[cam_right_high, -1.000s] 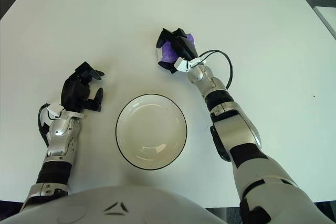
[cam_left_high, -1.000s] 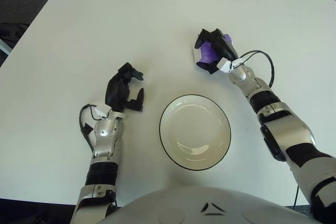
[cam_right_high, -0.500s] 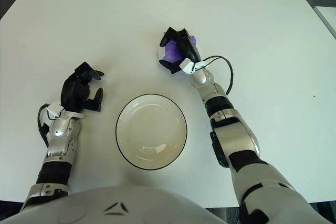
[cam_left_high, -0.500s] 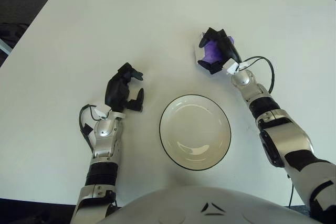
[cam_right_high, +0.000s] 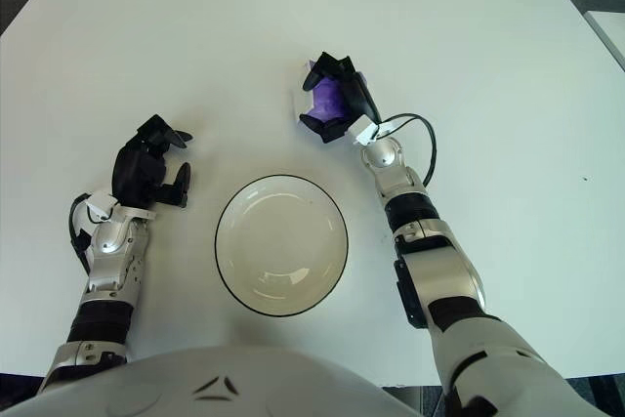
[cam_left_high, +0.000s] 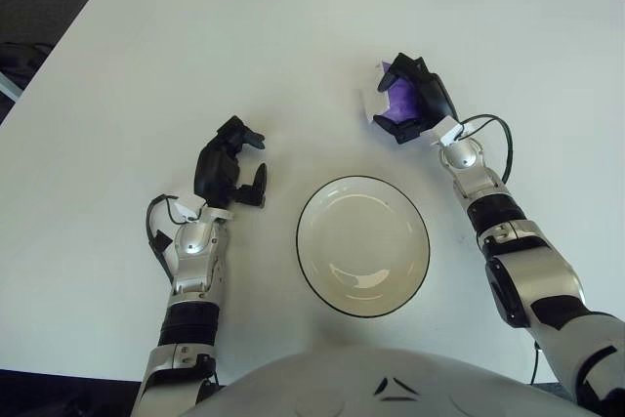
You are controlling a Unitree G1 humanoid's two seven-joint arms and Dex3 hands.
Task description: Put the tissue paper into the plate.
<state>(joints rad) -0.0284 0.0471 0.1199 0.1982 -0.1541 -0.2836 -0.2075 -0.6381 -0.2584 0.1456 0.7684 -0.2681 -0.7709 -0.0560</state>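
Your right hand [cam_left_high: 415, 102] has its black fingers curled around the purple tissue paper [cam_left_high: 403, 100], with a bit of white edge showing at the left side of the grip; the bundle sits beyond the plate [cam_left_high: 363, 245] and a little to its right, near it but not over it. Whether the tissue is clear of the table or brushing it you cannot tell from here. Judging by the task, the grasp looks made and the carry toward the plate is what remains, so bring the hand back toward you and slightly left before you let go. The plate is white with a dark rim, empty, and lies between your two arms. Your left hand [cam_left_high: 227, 168] shows just left of the plate, fingers loosely bent and holding nothing. The white table [cam_left_high: 195, 56] is plain and smooth, so a light tissue could slide if dropped short. Dark carpet surrounds the table.
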